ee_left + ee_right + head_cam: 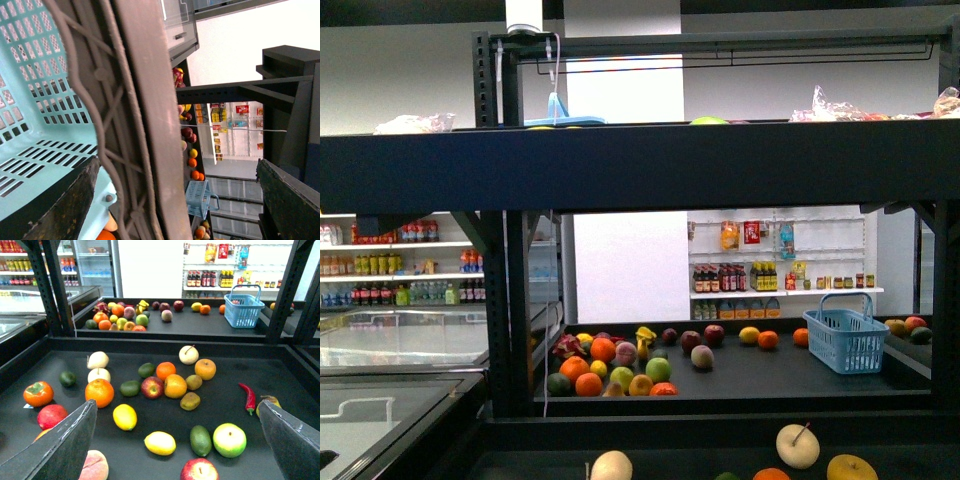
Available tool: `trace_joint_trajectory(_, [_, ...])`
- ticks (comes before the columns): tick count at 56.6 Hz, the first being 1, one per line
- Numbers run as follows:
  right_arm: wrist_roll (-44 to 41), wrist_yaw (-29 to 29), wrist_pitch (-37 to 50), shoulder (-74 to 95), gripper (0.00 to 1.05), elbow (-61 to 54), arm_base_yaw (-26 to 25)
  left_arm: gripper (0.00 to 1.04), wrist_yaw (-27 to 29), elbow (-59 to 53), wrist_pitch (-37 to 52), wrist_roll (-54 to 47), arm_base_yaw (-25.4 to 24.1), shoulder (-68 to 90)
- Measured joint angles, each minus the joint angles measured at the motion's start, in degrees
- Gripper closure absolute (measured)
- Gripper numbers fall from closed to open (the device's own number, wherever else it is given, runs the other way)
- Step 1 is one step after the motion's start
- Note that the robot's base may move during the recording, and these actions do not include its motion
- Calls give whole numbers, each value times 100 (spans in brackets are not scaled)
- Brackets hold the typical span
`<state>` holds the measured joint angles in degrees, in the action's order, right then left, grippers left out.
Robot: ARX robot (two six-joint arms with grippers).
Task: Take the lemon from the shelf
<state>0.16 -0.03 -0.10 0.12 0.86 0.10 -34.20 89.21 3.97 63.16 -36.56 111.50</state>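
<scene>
I see the lemon (pixel 125 416) lying on the shelf (pixel 290 385) just beside an orange (pixel 99 392), in front of my right gripper (pixel 176 404), its fingers spread wide and empty. My left gripper (pixel 177 161) is spread too, close to a pale blue basket (pixel 30 100)

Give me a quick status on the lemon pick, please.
Both grippers open: right gripper over the shelf, left gripper by a blue basket. Lemon untouched on the shelf. Close beside it: orange, another yellow fruit.
</scene>
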Motion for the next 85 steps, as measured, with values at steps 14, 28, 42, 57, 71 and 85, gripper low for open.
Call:
trace_joint_trajectory(14, [0, 0, 0, 0, 7, 0, 0, 42, 11, 24, 31, -83, 35, 37])
trace_joint_trajectory(28, [0, 2, 0, 0, 7, 0, 0, 87, -157, -177, 260, 44, 74, -70])
trace_joint_trajectory(42, [0, 0, 0, -2, 7, 0, 0, 89, -433, -1025, 52, -870, 361, -1073])
trace_joint_trajectory(57, [0, 0, 0, 0, 7, 0, 0, 93, -798, -1853, -177, -1305, 1119, -2343])
trace_joint_trajectory(71, [0, 0, 0, 0, 7, 0, 0, 94, -881, -2500, -59, -1451, 2472, -3121])
trace_joint_trajectory(85, [0, -2, 0, 0, 7, 0, 0, 94, -417, -2798, 284, -1196, 3936, -3051])
